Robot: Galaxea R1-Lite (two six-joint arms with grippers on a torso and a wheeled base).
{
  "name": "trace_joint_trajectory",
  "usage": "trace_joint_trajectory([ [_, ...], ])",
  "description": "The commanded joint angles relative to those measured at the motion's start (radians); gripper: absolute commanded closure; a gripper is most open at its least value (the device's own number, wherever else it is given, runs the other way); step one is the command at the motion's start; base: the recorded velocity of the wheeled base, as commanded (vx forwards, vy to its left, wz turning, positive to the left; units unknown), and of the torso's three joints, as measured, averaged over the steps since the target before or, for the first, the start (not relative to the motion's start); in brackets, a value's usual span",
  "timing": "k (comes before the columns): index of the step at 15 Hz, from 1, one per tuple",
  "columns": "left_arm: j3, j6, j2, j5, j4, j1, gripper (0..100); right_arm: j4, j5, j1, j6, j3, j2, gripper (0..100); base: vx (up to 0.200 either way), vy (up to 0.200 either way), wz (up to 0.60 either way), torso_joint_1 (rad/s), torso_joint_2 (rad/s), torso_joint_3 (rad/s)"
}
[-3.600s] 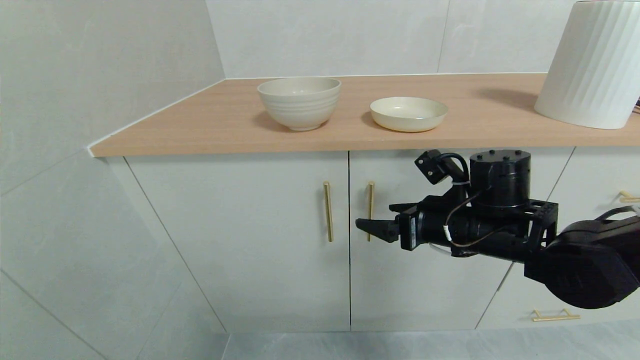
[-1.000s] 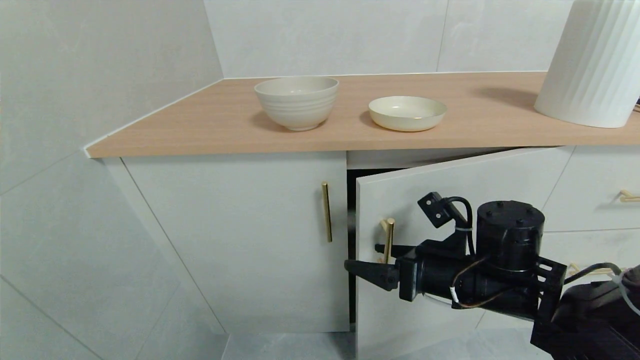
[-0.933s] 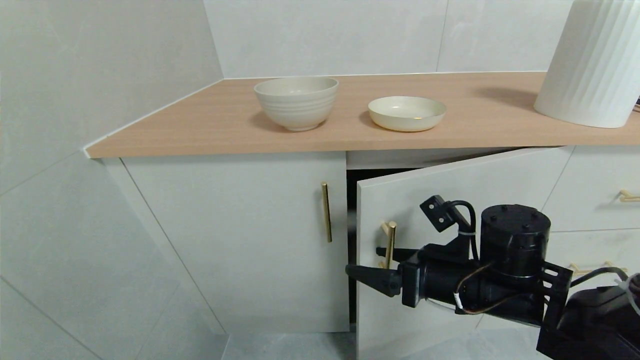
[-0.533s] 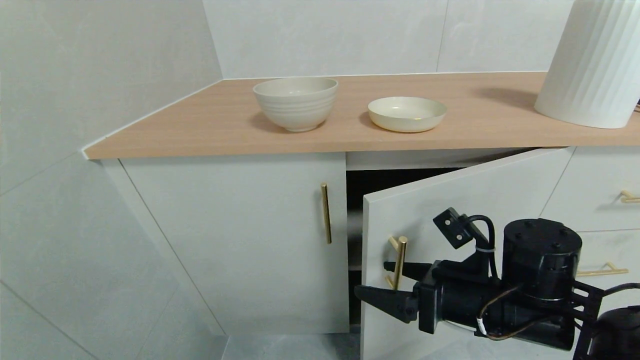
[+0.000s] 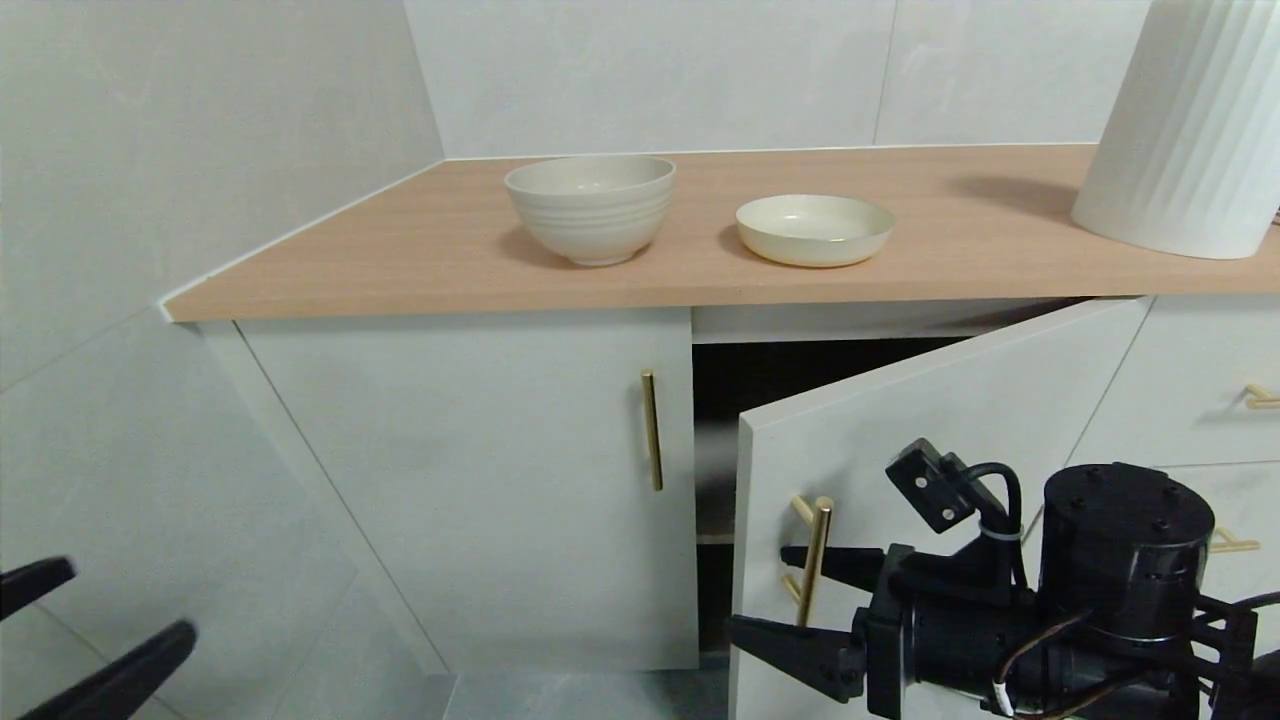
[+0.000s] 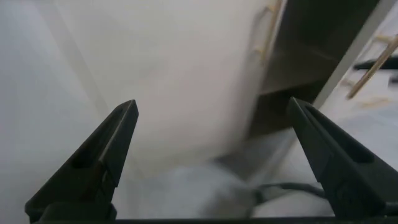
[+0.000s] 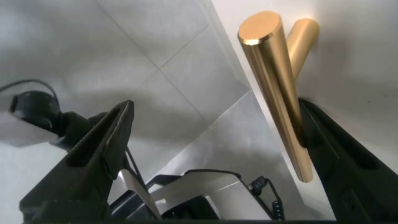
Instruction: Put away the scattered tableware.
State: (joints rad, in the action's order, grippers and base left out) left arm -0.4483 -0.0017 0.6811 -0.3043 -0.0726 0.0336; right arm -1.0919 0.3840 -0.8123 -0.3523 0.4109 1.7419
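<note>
Here the right pincer [image 5: 760, 590] has its jaws apart, one on each side of the upright brass bar handle [image 5: 815, 545] of the pale grey cabinet door [image 5: 950, 420], which stands ajar over a dark opening. The handle sits close to one jaw and nothing is clamped. High above this pincer, on the wooden bench [image 5: 400, 250], rest the shallow cream round dish [image 5: 815, 228] and, to its left, the beige ribbed ceramic bowl [image 5: 590, 205]. A tall white ribbed vessel [image 5: 1190, 130] stands up and to the right. The left pincer [image 5: 130, 598] hangs far to the left and somewhat higher, its jaws also spread wide and holding nothing.
</note>
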Motion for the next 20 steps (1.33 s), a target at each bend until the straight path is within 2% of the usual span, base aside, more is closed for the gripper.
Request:
trace_joint_trajectory([
  [1,-0.098,-0.230,0.571,-0.065,-0.352,0.235,0,0.003,0.004,-0.016,0.001,-0.012,-0.005,0,0.000,0.000,0.00,0.000,0.00,0.000],
  [2,-0.099,-0.310,0.644,-0.056,-0.464,0.319,0,0.003,0.003,-0.016,0.001,-0.014,-0.009,0,0.000,0.000,0.00,0.000,0.00,0.000],
  [3,-0.092,-0.354,0.719,-0.029,-0.569,0.396,0,0.003,0.001,-0.014,0.001,-0.017,-0.016,0,0.000,0.000,0.00,0.000,0.00,0.000],
  [4,-0.069,-0.365,0.775,0.014,-0.645,0.462,0,0.003,0.001,-0.014,0.001,-0.021,-0.025,0,0.000,0.000,0.00,0.000,0.00,0.000],
  [5,-0.032,-0.359,0.841,0.050,-0.719,0.497,0,0.004,0.001,-0.013,0.001,-0.023,-0.035,0,0.000,0.000,0.00,0.000,0.00,0.000],
  [7,0.025,-0.356,0.971,0.091,-0.883,0.554,0,0.004,0.001,-0.011,-0.002,-0.029,-0.045,0,0.000,0.000,0.00,0.000,0.00,0.000],
  [9,0.045,-0.354,1.068,0.180,-0.992,0.605,0,0.006,-0.001,-0.007,-0.004,-0.029,-0.044,0,0.000,0.000,0.00,0.000,0.00,0.000],
  [10,0.045,-0.354,1.088,0.201,-1.006,0.614,100,0.006,0.001,-0.005,-0.004,-0.029,-0.045,0,0.000,0.000,0.00,0.000,0.00,0.000],
  [12,0.042,-0.339,1.098,0.218,-1.009,0.620,100,0.009,-0.001,-0.005,-0.004,-0.030,-0.055,0,0.000,0.000,0.00,0.000,0.00,0.000],
  [17,-0.035,-0.339,1.143,0.214,-1.026,0.632,100,0.009,0.001,-0.004,-0.004,-0.035,-0.055,0,0.000,0.000,0.00,0.000,0.00,0.000],
  [20,-0.073,-0.340,1.261,0.178,-1.199,0.672,100,0.010,0.001,0.004,-0.004,-0.038,-0.078,0,0.000,0.000,0.00,0.000,0.00,0.000],
])
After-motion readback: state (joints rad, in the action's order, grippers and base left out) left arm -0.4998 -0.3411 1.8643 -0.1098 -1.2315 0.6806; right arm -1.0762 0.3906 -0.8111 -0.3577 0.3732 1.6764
